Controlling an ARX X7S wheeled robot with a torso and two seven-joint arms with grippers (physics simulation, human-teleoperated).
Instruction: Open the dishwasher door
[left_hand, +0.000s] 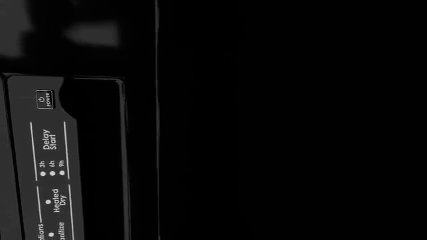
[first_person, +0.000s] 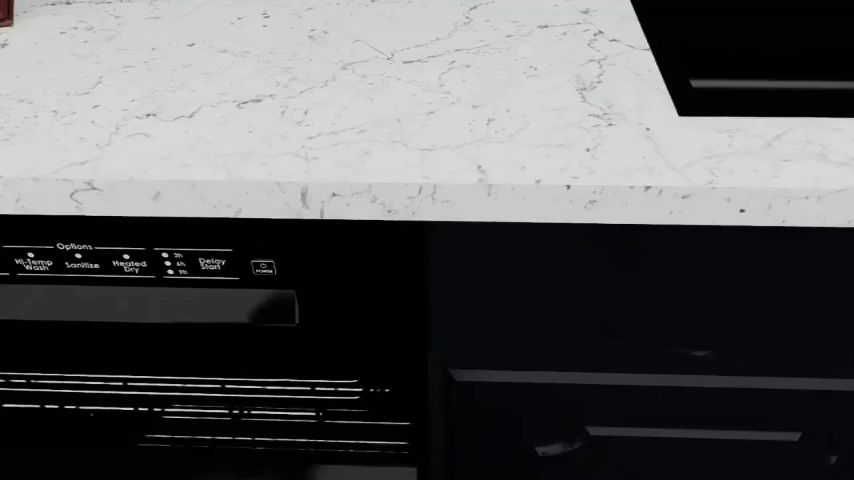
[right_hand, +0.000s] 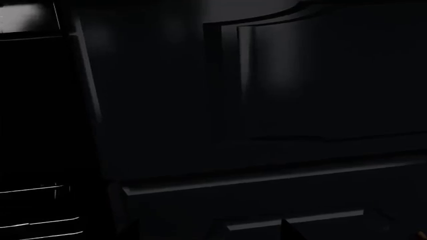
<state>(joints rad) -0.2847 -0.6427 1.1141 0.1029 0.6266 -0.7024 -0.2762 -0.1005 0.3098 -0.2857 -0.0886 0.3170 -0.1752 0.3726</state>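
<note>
- Head view frames the dishwasher door (first_person: 200, 330) at lower left, its glossy black front directly under the white marbled countertop (first_person: 334, 110).
- A control strip (first_person: 134, 262) of tiny white labels runs along the door's top: "Options", "Hi-Temp Wash", "Sanitize", "Heated Dry", "Delay Start" and a power button (first_person: 264, 267).
- Just below the strip sits the grey recessed handle (first_person: 147, 305); thin bright lines show lower down.
- Whether the door is shut or ajar cannot be told from these views, nor whether any of the dishwasher's interior shows.
- Dark navy cabinet (first_person: 641, 350) stands immediately to the right of the door, with a drawer front and bar pull (first_person: 694, 434) near the bottom edge.
- Black glass cooktop (first_person: 761, 50) is set into the countertop at upper right.
- Left wrist view looks close at the door's control strip (left_hand: 50, 165), turned sideways, with "Power", "Delay Start" and "Heated Dry" readable.
- Right wrist view shows a dim panelled cabinet door (right_hand: 313, 80), a drawer below it, and the dishwasher's edge with its thin bright lines at the left.
- Right gripper's dark fingertips show at the bottom edge of the right wrist view; the left gripper appears in no view, so how wide it stands, or whether it holds anything, cannot be told.
</note>
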